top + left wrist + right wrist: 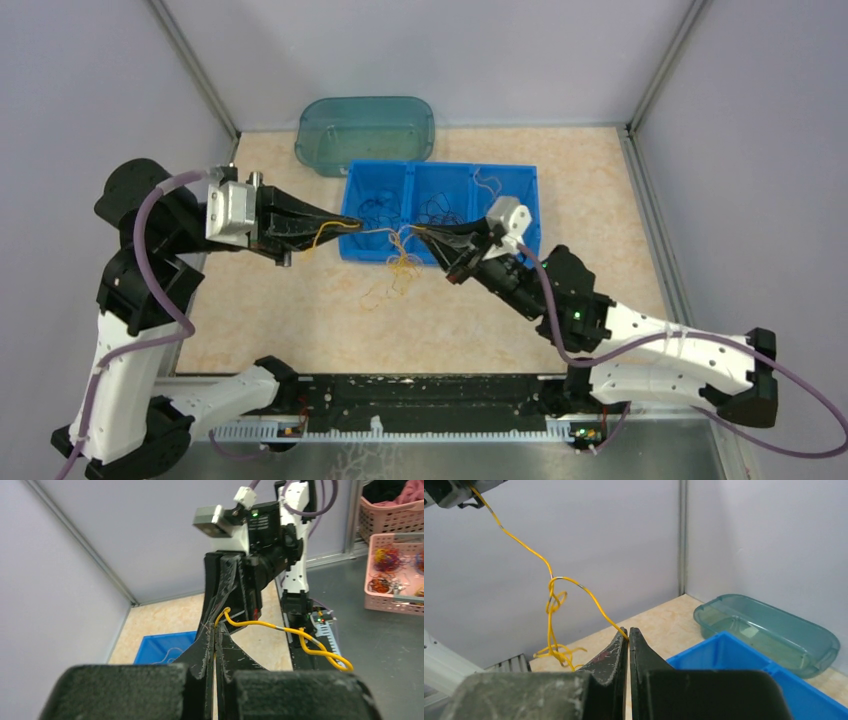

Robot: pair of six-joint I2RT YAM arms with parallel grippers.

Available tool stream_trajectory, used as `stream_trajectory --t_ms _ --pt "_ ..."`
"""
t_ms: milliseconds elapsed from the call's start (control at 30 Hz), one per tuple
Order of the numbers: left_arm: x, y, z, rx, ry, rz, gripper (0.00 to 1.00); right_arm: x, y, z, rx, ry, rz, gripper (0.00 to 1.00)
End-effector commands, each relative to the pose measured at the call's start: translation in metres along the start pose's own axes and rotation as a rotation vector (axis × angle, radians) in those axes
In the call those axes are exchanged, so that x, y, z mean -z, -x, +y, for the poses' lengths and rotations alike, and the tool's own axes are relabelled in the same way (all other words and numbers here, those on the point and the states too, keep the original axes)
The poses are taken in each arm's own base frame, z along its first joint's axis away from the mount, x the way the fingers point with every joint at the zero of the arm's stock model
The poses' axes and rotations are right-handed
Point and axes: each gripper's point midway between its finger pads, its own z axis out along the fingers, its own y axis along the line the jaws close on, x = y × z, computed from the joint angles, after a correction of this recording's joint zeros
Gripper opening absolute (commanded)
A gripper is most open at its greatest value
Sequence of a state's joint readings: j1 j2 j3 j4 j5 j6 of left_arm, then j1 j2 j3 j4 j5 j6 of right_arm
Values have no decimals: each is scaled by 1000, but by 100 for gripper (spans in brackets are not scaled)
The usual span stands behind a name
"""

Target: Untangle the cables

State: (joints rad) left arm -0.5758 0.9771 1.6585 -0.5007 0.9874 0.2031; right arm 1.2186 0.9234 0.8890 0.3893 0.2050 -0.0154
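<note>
Your arm bases are sitting closest in the overhead shot, and both arms are reaching in toward each other over the table. You're keeping the left claw clenched on one end of the yellow cable and the right claw clenched on another stretch of it. So the wire is bridging the gap between the two tips while a knotted clump is dangling from the middle, by the near wall of the blue bin. Only this view is showing you the dark cables lying looped in the bin's left and middle compartments; the teal tub behind it also shows in the right wrist cam.

Left wrist cam is giving you the close-up. The fingers are pressing together with the yellow wire coming out right at the tips, then curving off to the right and drooping into a twisted loop. It's also catching the right arm facing you and some pink baskets off the table, which neither other view is showing.

Right wrist cam is showing its own fingers closed, with the yellow strand meeting them right at the tips. From there it's arching up, twisting into a tangle on the left and running on toward the top-left corner. I'm not able to tell how tight that knot is.
</note>
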Motion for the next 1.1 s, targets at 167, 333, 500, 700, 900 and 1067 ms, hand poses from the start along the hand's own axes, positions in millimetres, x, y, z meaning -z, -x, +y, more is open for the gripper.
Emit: stream_trajectory --t_ms 167,333,500,700,900,1067 --pt "19 0 48 -229 266 89 0 44 35 -34 -92 -147 -146 0" --pt "35 4 79 -343 446 122 0 48 22 -35 -103 -153 -106 0" --pt "52 8 109 -418 616 163 0 53 13 -37 -110 -161 -83 0" --pt "70 22 126 -504 747 171 0 61 -5 -43 -119 -200 -29 0" --pt "70 32 124 -515 745 147 0 69 -9 -49 -124 -224 -18 0" --pt "45 32 82 -429 516 66 1 63 -5 -42 -128 -194 -24 1"
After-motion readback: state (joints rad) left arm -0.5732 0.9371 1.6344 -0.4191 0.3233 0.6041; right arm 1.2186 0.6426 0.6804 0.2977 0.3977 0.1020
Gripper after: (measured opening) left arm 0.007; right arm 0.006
